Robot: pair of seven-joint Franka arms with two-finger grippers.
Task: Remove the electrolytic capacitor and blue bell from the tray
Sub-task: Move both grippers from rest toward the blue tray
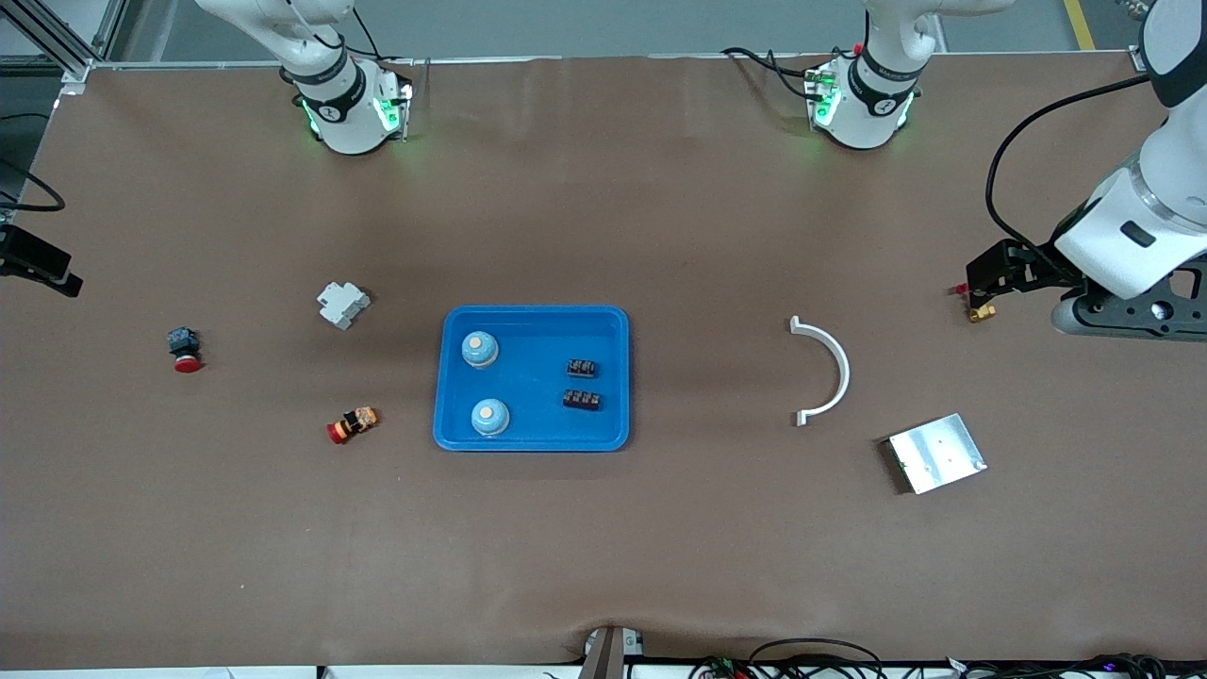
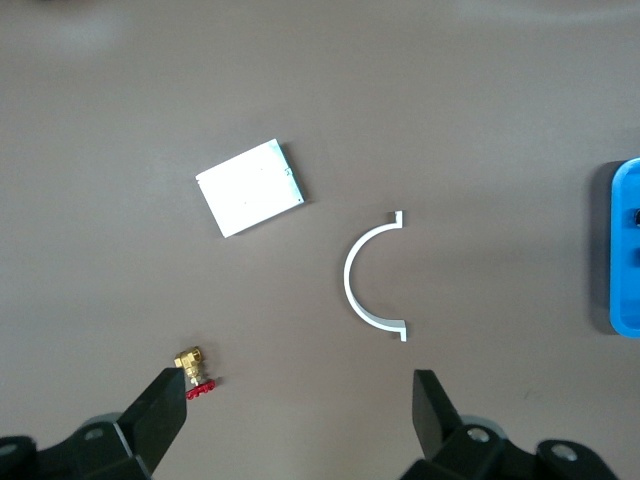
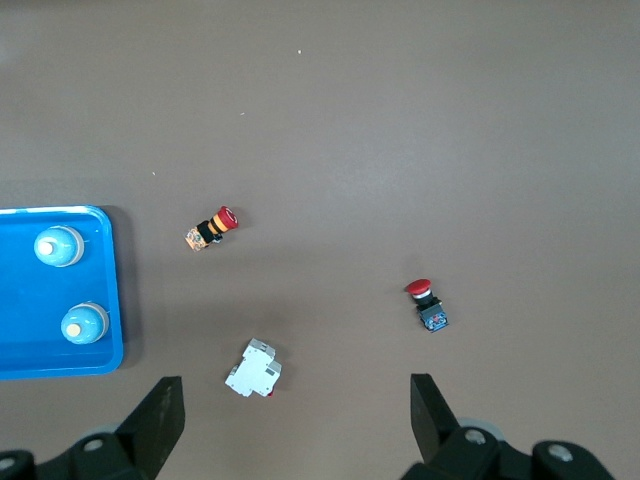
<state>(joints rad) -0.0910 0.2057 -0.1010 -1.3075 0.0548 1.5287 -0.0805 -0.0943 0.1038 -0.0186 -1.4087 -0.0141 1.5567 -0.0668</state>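
Observation:
A blue tray [image 1: 533,316] lies mid-table. In it stand two blue dome bells [image 1: 479,348] [image 1: 489,416] toward the right arm's end, and two small black capacitors [image 1: 582,368] [image 1: 582,400] beside them. The bells also show in the right wrist view [image 3: 58,246]. My left gripper [image 1: 985,273] hangs open and empty over the left arm's end of the table, its fingers wide apart in the left wrist view [image 2: 297,390]. My right gripper [image 1: 57,273] hangs open and empty over the right arm's end, and also shows in the right wrist view [image 3: 295,390].
Toward the right arm's end lie a white breaker [image 1: 342,305], a red push button [image 1: 185,351] and an orange-and-red switch [image 1: 353,424]. Toward the left arm's end lie a white arc [image 1: 830,372], a metal plate [image 1: 936,453] and a brass valve [image 1: 981,311].

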